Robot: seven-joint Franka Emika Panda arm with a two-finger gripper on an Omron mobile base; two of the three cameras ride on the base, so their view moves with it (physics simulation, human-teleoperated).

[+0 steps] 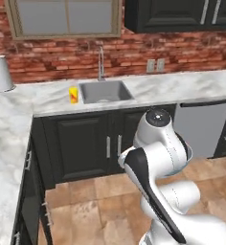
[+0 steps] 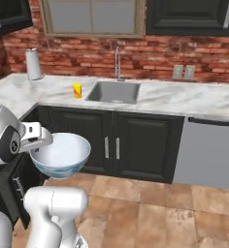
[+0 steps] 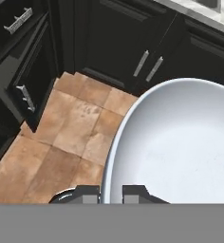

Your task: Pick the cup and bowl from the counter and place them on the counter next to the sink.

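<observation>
Claw (image 3: 111, 193) pinched on the bowl's (image 3: 180, 142) rim, bowl above tile floor (image 3: 71, 137).

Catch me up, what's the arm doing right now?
The end effector is pinched on the rim of the pale blue-white bowl, carrying it in the air over the tiled floor in front of the dark cabinets. The yellow cup already stands on the marble counter just left of the sink. The bowl has not yet reached the counter.

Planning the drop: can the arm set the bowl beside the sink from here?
Probably not yet. The gripper holds the bowl out over the floor, well short of the counter; the spot right of the sink looks free.
</observation>
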